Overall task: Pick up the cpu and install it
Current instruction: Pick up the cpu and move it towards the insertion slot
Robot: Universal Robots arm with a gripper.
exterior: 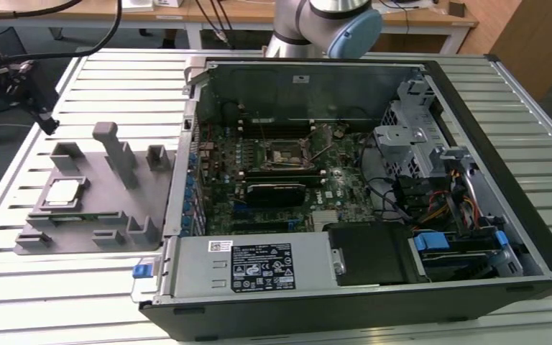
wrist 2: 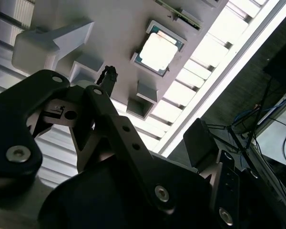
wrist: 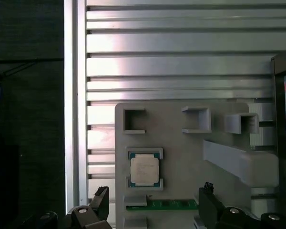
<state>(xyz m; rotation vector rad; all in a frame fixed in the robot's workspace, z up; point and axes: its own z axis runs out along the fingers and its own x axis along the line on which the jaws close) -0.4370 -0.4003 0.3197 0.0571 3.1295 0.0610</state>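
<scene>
Gripper (wrist: 155, 193) hangs wide open and empty above the cpu (wrist: 144, 170) in its grey holder (wrist: 181, 152) — coming down off-centre, it may knock the cpu crooked.

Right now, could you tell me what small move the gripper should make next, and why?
Probably centre over the cpu and lower. The gripper is open and empty above the tray; the cpu lies flat in its pocket, untouched, not quite centred between the fingertips.
</scene>
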